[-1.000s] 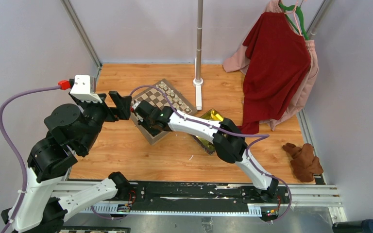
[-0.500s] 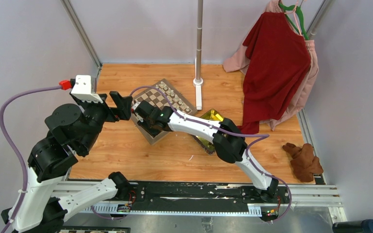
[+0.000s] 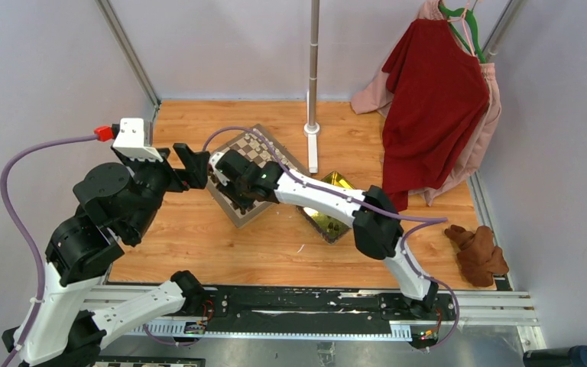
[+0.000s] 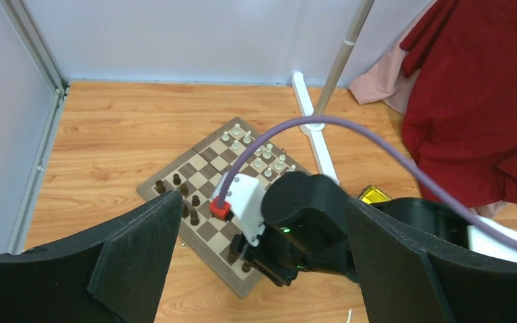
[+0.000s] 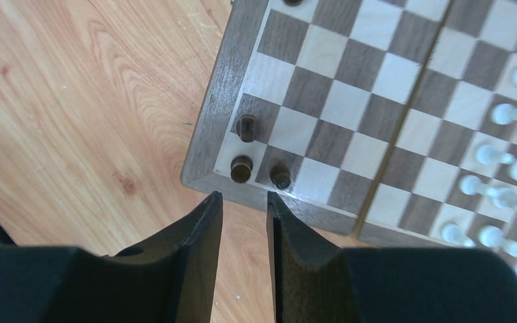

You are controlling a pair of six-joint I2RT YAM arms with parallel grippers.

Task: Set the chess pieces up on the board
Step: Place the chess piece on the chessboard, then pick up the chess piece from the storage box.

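R end effector hangs over the board's corner, jaws a bit apart, empty, directly above three dark pieces standing on their home squares. L end effector gapes wide, empty, prob. held back to stay out of the way. White pieces crowd the opp. edge.

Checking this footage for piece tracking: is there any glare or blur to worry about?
Top external: the yellow tray throws bright glare. Right wrist: white pieces look washed-out and soft toward the right edge; dark pieces are crisp. Left wrist: evenly lit, board sharp.
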